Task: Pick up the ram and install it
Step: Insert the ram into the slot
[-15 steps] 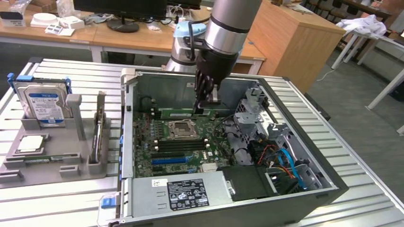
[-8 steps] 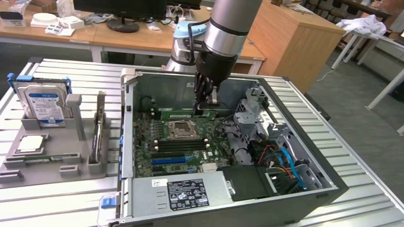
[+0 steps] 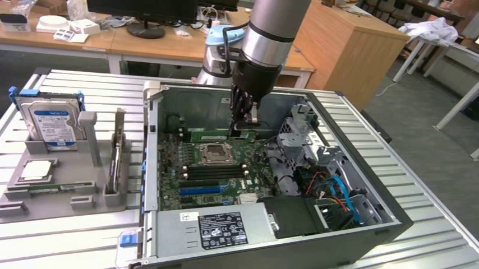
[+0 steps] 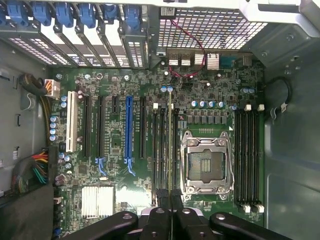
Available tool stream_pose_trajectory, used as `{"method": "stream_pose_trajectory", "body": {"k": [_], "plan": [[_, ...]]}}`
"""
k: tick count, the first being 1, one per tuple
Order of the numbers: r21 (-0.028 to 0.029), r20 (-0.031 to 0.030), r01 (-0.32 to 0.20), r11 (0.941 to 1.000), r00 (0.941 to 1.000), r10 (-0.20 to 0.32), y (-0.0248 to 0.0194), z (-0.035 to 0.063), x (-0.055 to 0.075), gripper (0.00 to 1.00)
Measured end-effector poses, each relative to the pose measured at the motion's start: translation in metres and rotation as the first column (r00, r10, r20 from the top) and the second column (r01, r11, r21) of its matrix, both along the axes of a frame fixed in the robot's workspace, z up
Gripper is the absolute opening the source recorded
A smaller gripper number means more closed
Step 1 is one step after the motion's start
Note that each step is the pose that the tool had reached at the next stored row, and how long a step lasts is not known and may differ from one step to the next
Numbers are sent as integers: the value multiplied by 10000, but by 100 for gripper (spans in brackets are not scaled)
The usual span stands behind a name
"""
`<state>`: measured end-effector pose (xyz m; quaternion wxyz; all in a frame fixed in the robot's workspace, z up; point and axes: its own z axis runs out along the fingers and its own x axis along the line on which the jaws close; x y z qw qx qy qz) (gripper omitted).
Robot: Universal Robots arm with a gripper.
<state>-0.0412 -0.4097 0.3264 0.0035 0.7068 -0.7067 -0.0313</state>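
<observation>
Gripper (image 4: 170, 204) fingers sit closest to the wrist camera, drawn together on the ram (image 4: 170, 145), which is seen edge-on as a thin line. It runs along the bank of black memory slots (image 4: 156, 150), between the processor socket (image 4: 206, 162) and the blue expansion slot (image 4: 128, 130). The step in hand appears to be seating the ram. Judged from these views, good practice is to keep the stick parallel to its slot over the full length, hold it upright rather than leaning toward a neighbouring slot, and apply pressure straight down and evenly at both ends. The lower edge has not yet entered the slot. The wrist view gives lateral alignment: the stick's edge lies in line with the slot row, and a second slot bank (image 4: 248, 155) lies on the far side of the socket. The exterior view gives height and context: the gripper (image 3: 243, 128) reaches into the open computer case (image 3: 374, 216), with the ram (image 3: 213, 134) held well above the motherboard (image 3: 224, 168). A grey parts fixture (image 3: 67, 193) holding a hard drive (image 3: 49, 123) stands beside the case at the exterior view's left.
</observation>
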Motion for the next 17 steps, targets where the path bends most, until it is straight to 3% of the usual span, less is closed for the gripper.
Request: {"method": "stream_pose_trajectory", "body": {"k": [6, 17], "plan": [[0, 1, 0, 10000, 10000, 0, 0, -27, 0, 12], [1, 4, -1, 10000, 10000, 1, 0, -168, 0, 12]]}}
